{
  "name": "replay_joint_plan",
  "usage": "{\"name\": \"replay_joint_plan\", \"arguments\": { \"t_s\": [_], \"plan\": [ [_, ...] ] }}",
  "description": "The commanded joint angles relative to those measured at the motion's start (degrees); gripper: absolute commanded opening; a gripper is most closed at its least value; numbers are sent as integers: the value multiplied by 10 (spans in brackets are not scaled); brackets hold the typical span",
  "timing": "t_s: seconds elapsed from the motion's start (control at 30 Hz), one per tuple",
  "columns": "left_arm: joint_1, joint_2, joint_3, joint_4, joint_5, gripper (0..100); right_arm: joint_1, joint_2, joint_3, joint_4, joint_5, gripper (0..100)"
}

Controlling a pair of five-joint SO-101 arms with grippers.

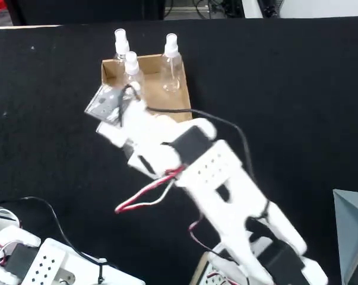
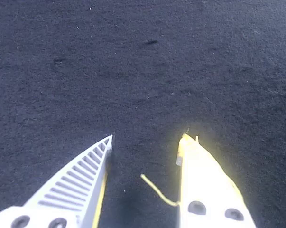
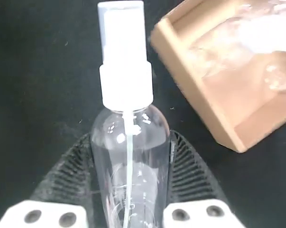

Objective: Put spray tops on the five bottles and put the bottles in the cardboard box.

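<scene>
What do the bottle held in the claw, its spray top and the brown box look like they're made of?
Clear round bottle: likely glossy transparent plastic; the dip tube shows through and highlights glint. White spray top: opaque, smooth plastic, apparently. Shallow brown box: matte cardboard, by its tan, dull walls.

Black-clothed table (image 1: 297, 89) carries the cardboard box (image 1: 150, 74) toward its far side.
</scene>
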State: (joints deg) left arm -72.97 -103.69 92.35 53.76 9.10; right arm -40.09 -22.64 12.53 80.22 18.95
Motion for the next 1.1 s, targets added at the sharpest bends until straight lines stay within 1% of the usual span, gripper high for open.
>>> {"name": "replay_joint_plan", "arguments": {
  "t_s": [0.0,0.13,0.3,0.47,0.77,1.0,1.07],
  "plan": [
    [0,-8,-9,-4,2,214,52,-65,10,-28,-22,15],
    [0,-8,-9,-4,2,214,84,-117,52,-75,-35,15],
    [0,-8,-9,-4,2,214,98,-190,120,-147,-59,15],
    [0,-8,-9,-4,2,214,99,-262,216,-254,-83,18],
    [0,-8,-9,-4,2,214,99,-383,380,-436,-83,18],
    [0,-8,-10,-4,2,214,98,-422,477,-565,-83,17],
    [21,-8,-14,-4,2,214,98,-426,504,-606,-81,16]
  ]
}}
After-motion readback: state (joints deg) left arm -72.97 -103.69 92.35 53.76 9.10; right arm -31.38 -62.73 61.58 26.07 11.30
